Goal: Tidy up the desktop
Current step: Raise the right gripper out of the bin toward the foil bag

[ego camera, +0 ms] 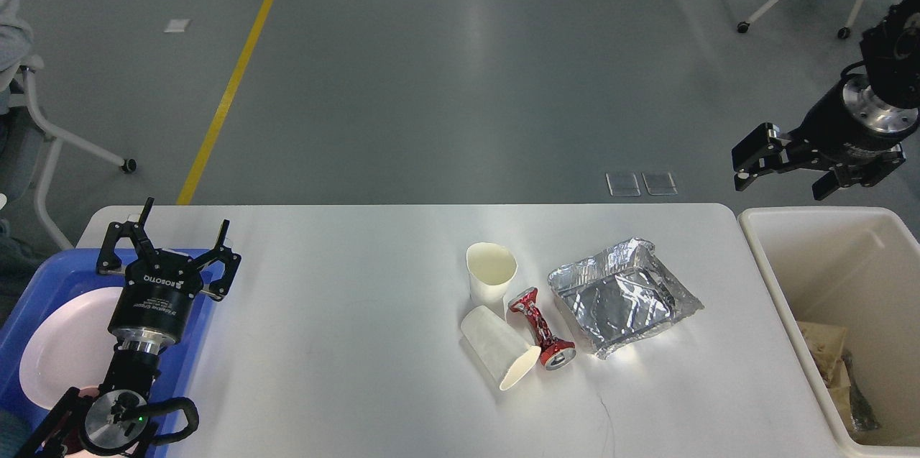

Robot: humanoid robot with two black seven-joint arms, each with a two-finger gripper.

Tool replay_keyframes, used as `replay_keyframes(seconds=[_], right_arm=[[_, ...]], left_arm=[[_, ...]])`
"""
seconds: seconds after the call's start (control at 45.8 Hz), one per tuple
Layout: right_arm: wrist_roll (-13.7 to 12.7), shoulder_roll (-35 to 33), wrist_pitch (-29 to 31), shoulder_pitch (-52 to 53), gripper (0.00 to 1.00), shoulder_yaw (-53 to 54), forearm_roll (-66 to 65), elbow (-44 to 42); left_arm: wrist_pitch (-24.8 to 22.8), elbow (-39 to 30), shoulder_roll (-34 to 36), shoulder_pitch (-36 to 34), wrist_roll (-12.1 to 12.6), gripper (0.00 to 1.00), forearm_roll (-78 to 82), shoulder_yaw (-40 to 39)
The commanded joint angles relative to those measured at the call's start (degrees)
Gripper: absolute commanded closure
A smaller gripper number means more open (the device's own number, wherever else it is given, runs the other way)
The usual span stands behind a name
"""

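The smooth white desktop (345,328) w/ rounded corners filled the lower frame; centre-right lay an upright paper cup (491,272), a tipped one (501,357), a crushed red can (540,328) & crinkled foil tray (624,297); left gripper (171,236) lower left, fingers apart over the blue tray (43,278); right gripper (780,169) upper right above the cream bin (826,228), fingers apart, empty.
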Motion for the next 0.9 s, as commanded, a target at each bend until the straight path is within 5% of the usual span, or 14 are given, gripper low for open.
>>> replay_keyframes(seconds=[0.0, 0.459, 0.874], right_arm=[[-0.16, 2.89, 2.92, 9.75, 0.00, -4.06, 2.44, 9.91], [-3.23, 7.20, 0.74, 33.67, 0.00, -5.38, 14.93, 37.61], [-3.85, 7.11, -4.53, 32.09, 0.00, -6.43, 14.76, 37.19]], left_arm=[[-0.01, 0.00, 0.00, 0.00, -0.01, 0.04, 0.00, 0.00], [-0.01, 0.00, 0.00, 0.09, -0.10, 0.04, 0.00, 0.00], [-0.01, 0.00, 0.00, 0.00, -0.01, 0.04, 0.00, 0.00]])
